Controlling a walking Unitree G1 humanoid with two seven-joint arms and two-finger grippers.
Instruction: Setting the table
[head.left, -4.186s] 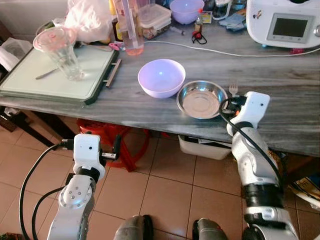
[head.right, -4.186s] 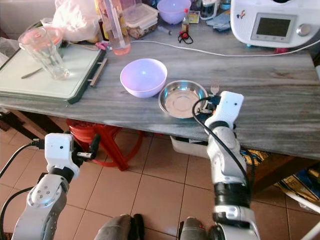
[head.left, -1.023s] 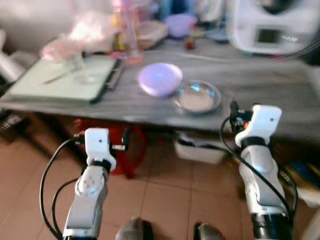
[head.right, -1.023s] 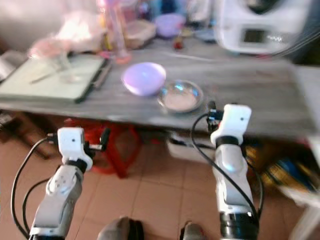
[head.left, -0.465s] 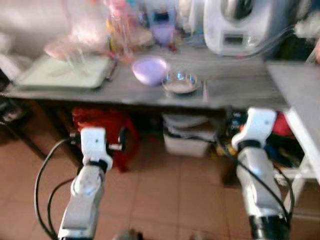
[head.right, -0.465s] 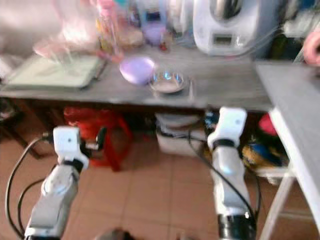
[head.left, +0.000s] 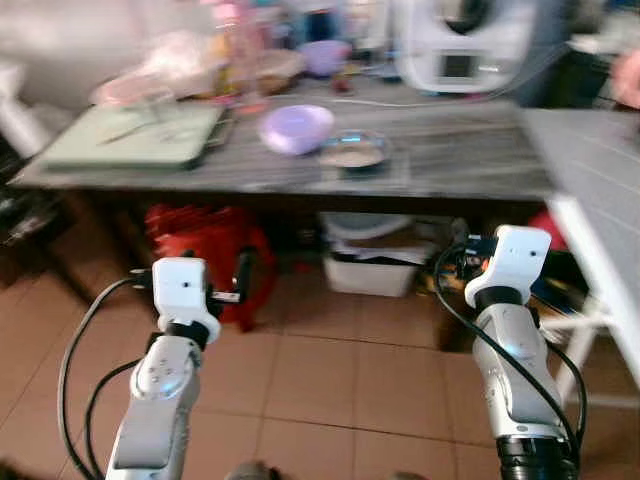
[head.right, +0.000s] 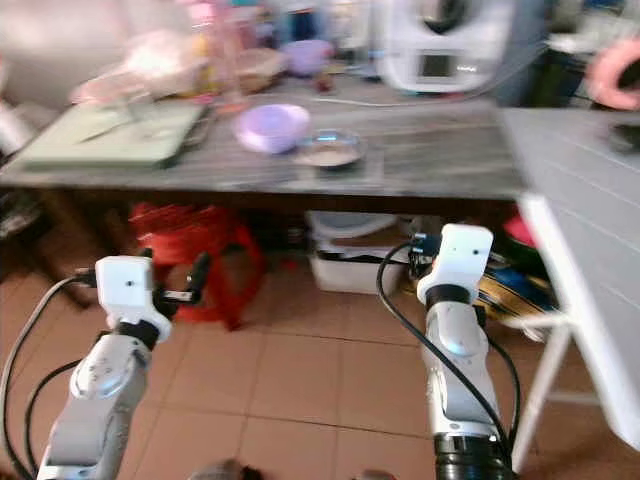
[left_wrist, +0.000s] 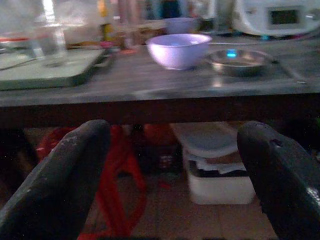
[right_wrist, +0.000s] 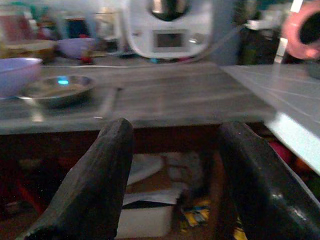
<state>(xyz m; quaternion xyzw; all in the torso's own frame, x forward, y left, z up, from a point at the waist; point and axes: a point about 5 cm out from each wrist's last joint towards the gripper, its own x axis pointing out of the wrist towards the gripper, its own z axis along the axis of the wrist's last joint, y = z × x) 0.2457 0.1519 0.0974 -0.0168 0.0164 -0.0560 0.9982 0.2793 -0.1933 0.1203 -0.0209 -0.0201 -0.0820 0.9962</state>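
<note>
Lilac bowl (head.left: 296, 128) beside steel dish (head.left: 352, 152), tabletop

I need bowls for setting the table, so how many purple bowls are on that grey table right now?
2. One purple bowl sits near the front edge beside the steel dish; a smaller purple bowl stands at the back among the clutter, which may hide more.

Home kitchen, grey wood-grain counter (head.left: 450, 160) crowded with a lilac bowl (head.left: 296, 128), steel dish (head.left: 352, 152), white cooking machine (head.left: 458, 40), green tray (head.left: 135, 140), terracotta tile floor (head.left: 330, 370)
</note>
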